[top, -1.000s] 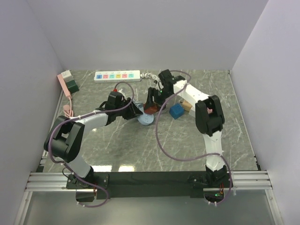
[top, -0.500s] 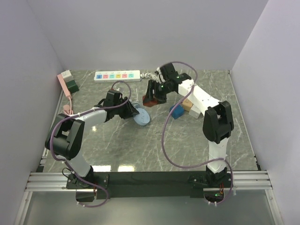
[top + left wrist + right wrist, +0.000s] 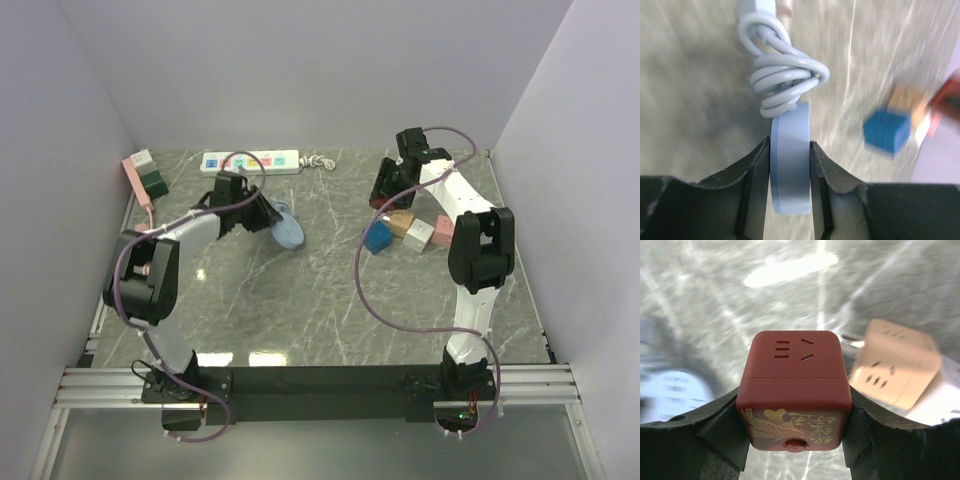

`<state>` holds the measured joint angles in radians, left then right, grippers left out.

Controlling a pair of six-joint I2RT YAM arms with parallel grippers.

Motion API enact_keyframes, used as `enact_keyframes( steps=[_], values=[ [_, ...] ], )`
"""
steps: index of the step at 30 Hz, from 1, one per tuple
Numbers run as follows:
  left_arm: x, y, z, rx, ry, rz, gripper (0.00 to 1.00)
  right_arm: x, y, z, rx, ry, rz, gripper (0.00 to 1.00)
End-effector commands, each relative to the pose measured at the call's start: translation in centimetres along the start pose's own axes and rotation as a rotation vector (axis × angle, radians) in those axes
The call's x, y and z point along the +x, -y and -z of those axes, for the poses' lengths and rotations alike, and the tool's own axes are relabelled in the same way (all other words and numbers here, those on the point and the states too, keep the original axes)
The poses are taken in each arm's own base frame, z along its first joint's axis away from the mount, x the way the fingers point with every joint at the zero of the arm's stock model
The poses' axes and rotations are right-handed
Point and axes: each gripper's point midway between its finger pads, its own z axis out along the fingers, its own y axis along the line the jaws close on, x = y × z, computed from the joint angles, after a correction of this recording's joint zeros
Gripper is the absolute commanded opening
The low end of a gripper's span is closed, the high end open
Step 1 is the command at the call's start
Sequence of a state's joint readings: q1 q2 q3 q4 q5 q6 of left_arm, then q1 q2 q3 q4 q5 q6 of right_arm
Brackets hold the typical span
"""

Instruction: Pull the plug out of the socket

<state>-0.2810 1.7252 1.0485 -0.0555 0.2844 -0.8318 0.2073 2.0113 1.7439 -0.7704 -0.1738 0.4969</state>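
A long white power strip (image 3: pixel 250 161) with pastel outlet panels lies at the back, its bundled white cord (image 3: pixel 318 161) at its right end. No plug stands out of it in the top view. My left gripper (image 3: pixel 268 213) is shut on the socket, a pale blue disc (image 3: pixel 289 231), held on edge between the fingers (image 3: pixel 754 170); the disc (image 3: pixel 790 165) has its own cord bundle. My right gripper (image 3: pixel 385 188) is shut on a red cube adapter (image 3: pixel 794 385) with outlet slots and gold print, held above the table at the back right.
A blue cube (image 3: pixel 377 238), a tan cube (image 3: pixel 402 223) and a white and pink block (image 3: pixel 430 234) lie under the right arm. A pink and green block (image 3: pixel 145 172) with a pink cord lies at the far left. Walls close three sides.
The red cube and the blue disc were together at the middle. Now the right gripper has carried the cube right and back, and the left has carried the disc left toward the power strip.
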Motion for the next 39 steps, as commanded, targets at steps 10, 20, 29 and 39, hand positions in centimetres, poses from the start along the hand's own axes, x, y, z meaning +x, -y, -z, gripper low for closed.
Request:
enact_keyframes(
  steps=[10,20,29,39],
  values=[
    [-18.2,-2.5,-2.4,0.153,0.324,0.148,0.0,1.1,3.8,-2.5,0.146,-0.018,-0.003,0.0],
    [-20.2,2.6,3.9,0.47,0.444,0.156,0.0,2.7,5.5,-1.5,0.184,-0.039,-0.017,0.42],
    [-24.2,1.9,4.1,0.496,0.552,0.201,0.0,2.4,5.3,-1.2,0.19,-0.044,-0.027,0.93],
    [-28.8,-1.0,-1.5,0.551,0.616,0.366,0.01,2.6,2.1,3.1,0.043,0.027,-0.033,0.96]
  ],
)
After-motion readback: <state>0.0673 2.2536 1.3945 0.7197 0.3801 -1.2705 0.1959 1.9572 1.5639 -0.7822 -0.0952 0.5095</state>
